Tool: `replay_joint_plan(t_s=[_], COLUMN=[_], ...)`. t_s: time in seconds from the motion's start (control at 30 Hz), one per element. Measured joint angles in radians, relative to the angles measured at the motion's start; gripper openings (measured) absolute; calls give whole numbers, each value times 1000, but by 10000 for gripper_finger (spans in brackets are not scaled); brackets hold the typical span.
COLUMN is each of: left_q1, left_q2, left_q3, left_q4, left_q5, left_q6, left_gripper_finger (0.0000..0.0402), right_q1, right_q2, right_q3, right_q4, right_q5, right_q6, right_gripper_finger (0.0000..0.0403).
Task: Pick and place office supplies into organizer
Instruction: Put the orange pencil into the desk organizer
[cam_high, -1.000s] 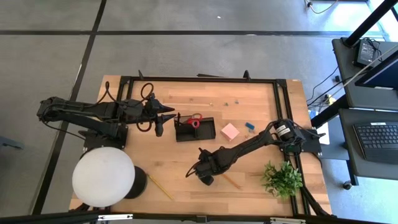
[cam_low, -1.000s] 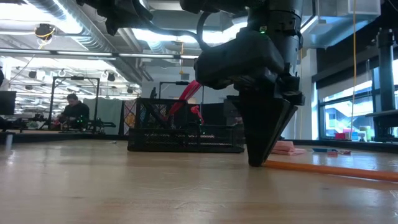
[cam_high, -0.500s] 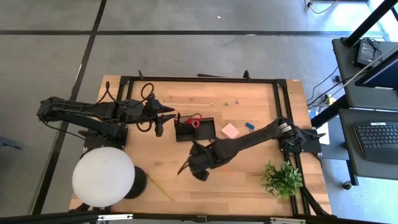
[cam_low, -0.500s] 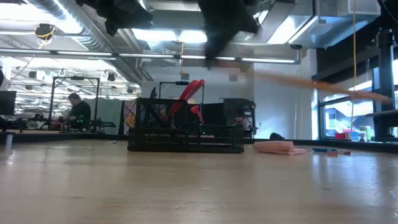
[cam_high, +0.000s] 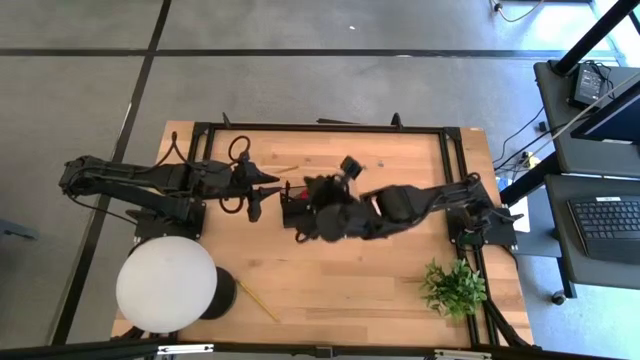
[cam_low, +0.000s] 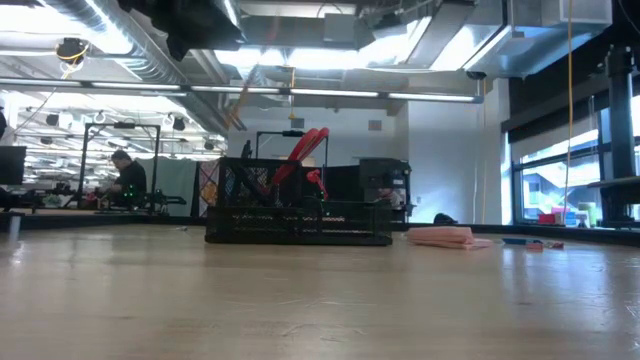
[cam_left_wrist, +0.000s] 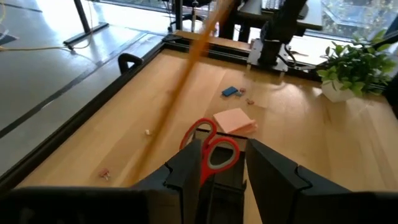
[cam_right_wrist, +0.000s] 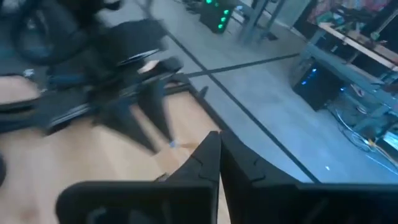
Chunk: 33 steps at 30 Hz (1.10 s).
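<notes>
Right gripper (cam_high: 303, 212) is shut, empty, beside one midair pencil (cam_left_wrist: 180, 93) over the organizer (cam_low: 298, 222); left gripper (cam_high: 262, 190) waits open beside it. Inside: one pair of scissors (cam_left_wrist: 208, 149). One pink note block (cam_left_wrist: 235, 121), one blue piece (cam_left_wrist: 230, 92) nearby.

Organizer (cam_high: 300, 208) mostly hidden under right arm; pencil (cam_left_wrist: 186, 74) blurred.

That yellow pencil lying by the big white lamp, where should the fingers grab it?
Take the pencil around mid-shaft, coming from straight above, with the fingers closing across its thin width. It lies flat and slanted on the table, and one end sits close to the lamp, so the middle probably leaves more room.
</notes>
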Motion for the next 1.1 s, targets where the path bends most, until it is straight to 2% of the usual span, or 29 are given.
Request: replay_joint_plan(t_s=[0.1, 0.2, 0.3, 0.5, 1.0, 1.1], left_q1=[0, 0, 0, 0, 0, 0], left_q2=[-10, -29, -56, -119, -181, -181], left_q3=[0, 0, 0, 0, 0, 0], left_q4=[-17, -37, -86, -179, -183, -183], left_q5=[34, 35, 35, 35, 35, 35], left_q6=[0, 7, 0, -27, -27, -28], left_gripper_finger=[120, 120, 120, 120, 120, 120], right_q1=[-42, -98, -136, -146, -151, -161], right_q2=[-4, -3, -3, -3, -3, -3], right_q3=[0, 0, 0, 0, 0, 0], right_q4=[-12, -59, -73, -45, -66, -105], right_q5=[-19, -132, -202, -239, -295, -371], right_q6=[-11, -2, 16, -6, -34, -34], right_gripper_finger=[4, 5, 4, 4, 5, 5])
